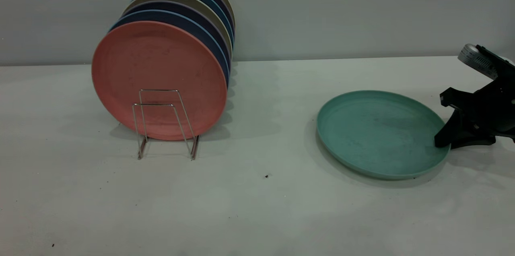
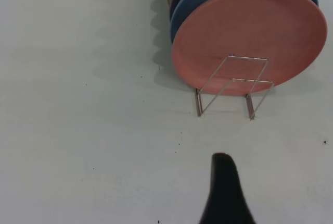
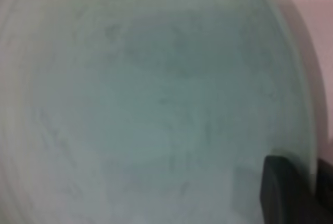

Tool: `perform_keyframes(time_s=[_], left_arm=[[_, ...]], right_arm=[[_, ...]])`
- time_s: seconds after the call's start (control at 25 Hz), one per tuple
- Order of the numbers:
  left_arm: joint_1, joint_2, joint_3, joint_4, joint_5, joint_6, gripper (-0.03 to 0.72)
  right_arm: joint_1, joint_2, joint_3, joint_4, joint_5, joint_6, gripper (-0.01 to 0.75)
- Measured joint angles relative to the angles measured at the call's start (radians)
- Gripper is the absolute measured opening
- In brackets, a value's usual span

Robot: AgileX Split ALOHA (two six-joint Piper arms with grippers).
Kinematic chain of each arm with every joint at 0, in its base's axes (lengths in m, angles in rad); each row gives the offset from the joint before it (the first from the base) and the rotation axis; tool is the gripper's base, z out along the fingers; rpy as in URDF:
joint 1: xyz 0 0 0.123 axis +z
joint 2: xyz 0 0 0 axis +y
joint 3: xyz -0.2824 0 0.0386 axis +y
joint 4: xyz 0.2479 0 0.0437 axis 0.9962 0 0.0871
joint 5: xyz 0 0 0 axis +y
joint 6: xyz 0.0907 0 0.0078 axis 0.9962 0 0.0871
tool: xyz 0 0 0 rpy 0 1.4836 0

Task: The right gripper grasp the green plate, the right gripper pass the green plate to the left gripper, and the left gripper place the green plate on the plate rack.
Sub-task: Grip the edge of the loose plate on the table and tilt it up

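Because the round teal-green plate (image 1: 378,131) lies flat on the surface (image 1: 257,207), well apart from the wire plate rack (image 1: 165,123), your right end effector (image 1: 444,141) straddles its rim, fingers nearly shut around it.

Right gripper (image 1: 442,142) low at table's right, left gripper (image 2: 225,193) hovering
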Motion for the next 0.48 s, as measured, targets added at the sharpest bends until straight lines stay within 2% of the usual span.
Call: perform_keyframes(time_s=[0.28,0.48], left_arm=[[0.0,0.082,-0.026,-0.067,0.051,0.086,0.539],[0.0,0.212,-0.066,-0.278,0.073,0.297,0.539]], right_arm=[[0.0,-0.036,0.0,-0.061,-0.002,0.004,0.013],[0.0,-0.119,0.0,-0.186,-0.001,0.04,0.013]])
